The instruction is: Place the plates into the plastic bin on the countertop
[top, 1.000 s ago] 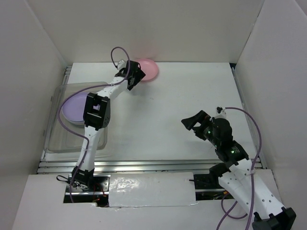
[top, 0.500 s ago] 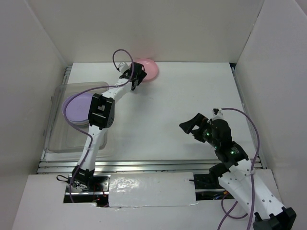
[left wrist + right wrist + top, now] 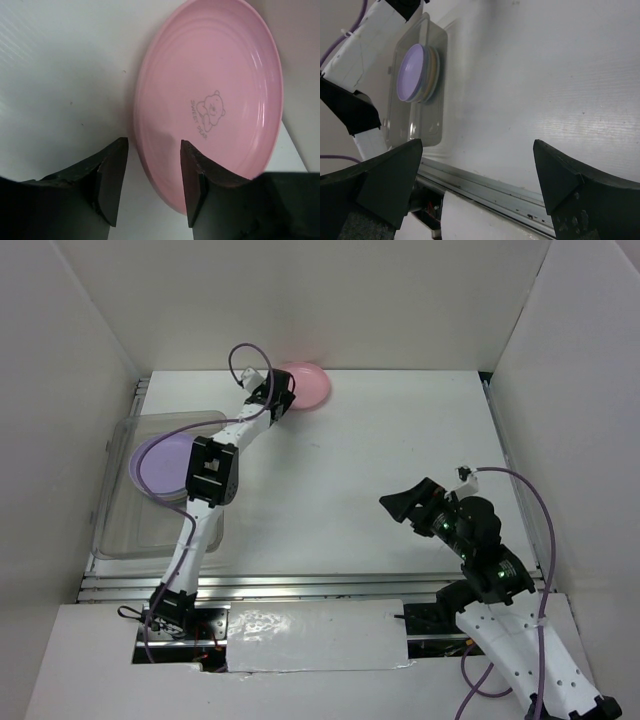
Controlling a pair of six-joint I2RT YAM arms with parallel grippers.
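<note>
- The pink plate (image 3: 210, 95), printed with a small bear, sits tilted up at the far edge of the counter, left of the middle and close to the back wall. I cannot tell whether its far rim touches the wall.
- The left gripper (image 3: 151, 167) is unclenched and straddles the plate's near rim. One finger is over the dish and the other over the bare countertop (image 3: 380, 430), and nothing is grasped yet.
- Risk: the rim is thin and shallow. If the jaws close too high, they could pinch only the lip and push the plate towards the wall or tip it further up.
- Risk: a grip on one edge lets the plate hang and swing. It could slip out on the way to the left edge, or catch the bin's wall on the way in.
- Risk: the stack in the bin is already tall, so a plate dropped off-centre may slide off it.
- The plastic bin (image 3: 112, 540) sits along the left edge, reaching towards the near-left corner. It holds a stack of plates (image 3: 416, 72) at its far end, purple on top with cream and orange-yellow rims showing beneath.
- The right gripper (image 3: 477, 172) is spread wide and empty, above the near-right part of the counter.
</note>
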